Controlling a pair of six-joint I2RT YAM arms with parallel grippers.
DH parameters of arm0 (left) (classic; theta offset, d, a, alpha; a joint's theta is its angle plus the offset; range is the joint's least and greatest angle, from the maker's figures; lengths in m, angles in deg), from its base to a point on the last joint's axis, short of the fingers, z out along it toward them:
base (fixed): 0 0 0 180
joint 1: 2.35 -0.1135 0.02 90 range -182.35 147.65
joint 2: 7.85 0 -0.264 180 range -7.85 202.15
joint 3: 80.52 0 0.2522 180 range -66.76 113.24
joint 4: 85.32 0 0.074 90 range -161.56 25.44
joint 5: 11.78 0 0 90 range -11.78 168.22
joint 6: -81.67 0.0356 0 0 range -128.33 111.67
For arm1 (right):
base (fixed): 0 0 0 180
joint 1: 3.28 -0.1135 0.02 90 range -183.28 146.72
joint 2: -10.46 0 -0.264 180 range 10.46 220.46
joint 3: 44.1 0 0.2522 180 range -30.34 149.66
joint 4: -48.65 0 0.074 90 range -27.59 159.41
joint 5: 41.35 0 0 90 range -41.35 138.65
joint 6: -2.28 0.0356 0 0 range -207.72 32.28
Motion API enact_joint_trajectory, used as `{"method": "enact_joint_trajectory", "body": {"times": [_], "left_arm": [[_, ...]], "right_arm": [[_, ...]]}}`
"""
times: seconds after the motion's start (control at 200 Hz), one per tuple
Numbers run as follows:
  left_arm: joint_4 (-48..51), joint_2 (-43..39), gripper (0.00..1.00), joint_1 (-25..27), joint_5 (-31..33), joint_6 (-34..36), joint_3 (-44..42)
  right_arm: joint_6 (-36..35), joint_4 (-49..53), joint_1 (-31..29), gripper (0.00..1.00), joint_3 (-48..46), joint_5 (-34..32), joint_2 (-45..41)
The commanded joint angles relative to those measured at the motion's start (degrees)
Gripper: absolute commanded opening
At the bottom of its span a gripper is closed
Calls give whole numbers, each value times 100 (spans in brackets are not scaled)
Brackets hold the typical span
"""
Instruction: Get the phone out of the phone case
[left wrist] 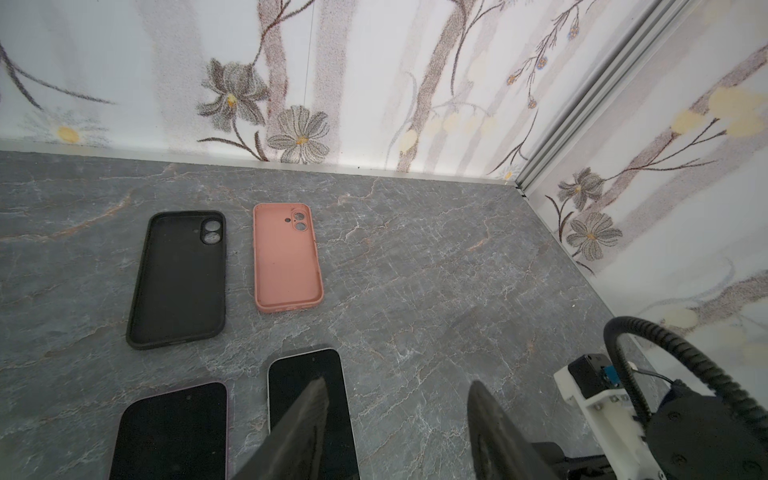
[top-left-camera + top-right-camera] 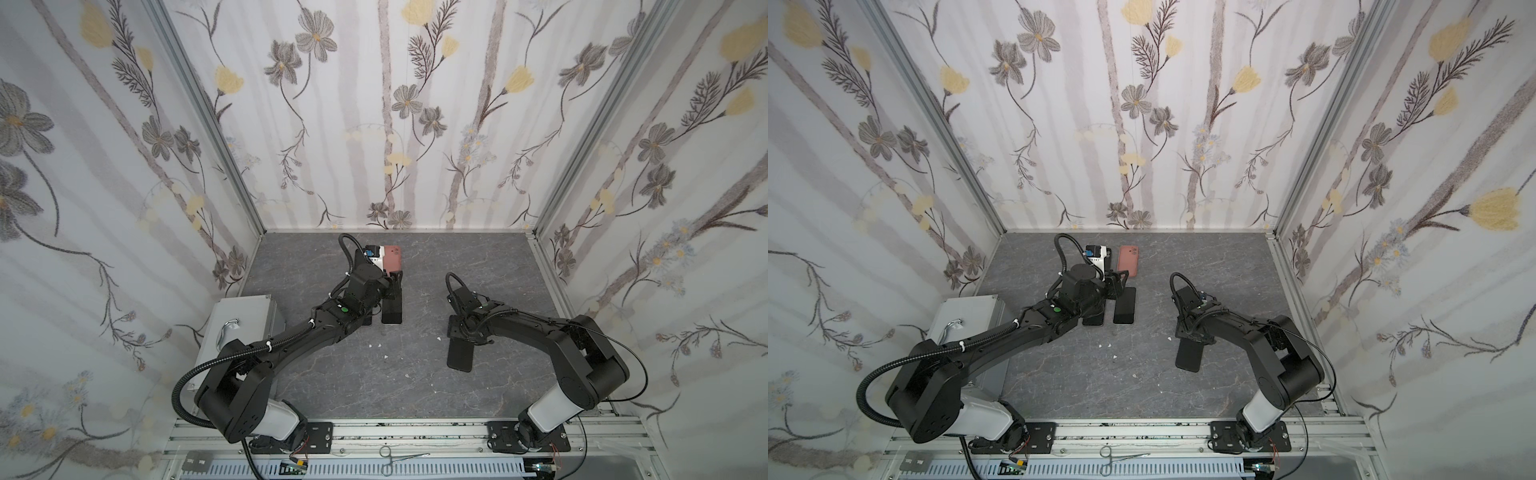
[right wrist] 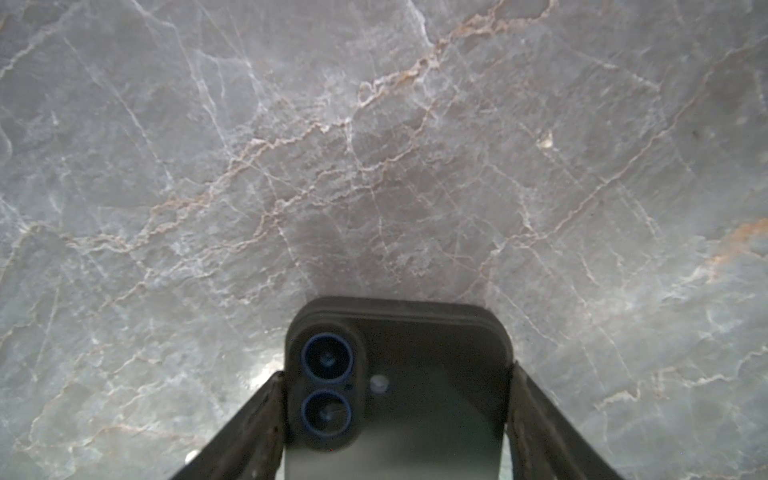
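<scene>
Robot lab test cell, not a home. The enclosure is framed in aluminium extrusion posts, with floral wallpaper panels on three sides and a marble-print tabletop. Left arm and right arm are bolted to an extrusion front rail. Slotted cable duct in front, forceps lying by it, metal case at left.

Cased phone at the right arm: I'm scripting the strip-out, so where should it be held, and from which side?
Pinch the cased phone across its two long edges near the camera end, coming down from above. It seems to lie flat, back up, on the table, so only the narrow sides offer opposed faces; the right gripper brackets them there.
</scene>
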State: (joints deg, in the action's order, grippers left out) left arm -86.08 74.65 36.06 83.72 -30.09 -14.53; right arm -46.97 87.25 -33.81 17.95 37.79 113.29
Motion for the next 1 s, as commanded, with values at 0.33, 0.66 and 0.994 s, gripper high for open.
{"method": "enact_joint_trajectory", "body": {"times": [0.33, 0.66, 0.994], "left_arm": [[0, -25, 61, 489, -1049, -898, -364], [-784, 918, 73, 1391, -1558, -1064, -471], [-1346, 1945, 68, 1698, -2108, -1311, -319]], "right_arm": [[-176, -1038, 478, 61, -288, 1516, -1027], [450, -2355, 1117, 59, -1136, 2603, -1528], [530, -2457, 1322, 58, -1418, 2694, -1772]]}}
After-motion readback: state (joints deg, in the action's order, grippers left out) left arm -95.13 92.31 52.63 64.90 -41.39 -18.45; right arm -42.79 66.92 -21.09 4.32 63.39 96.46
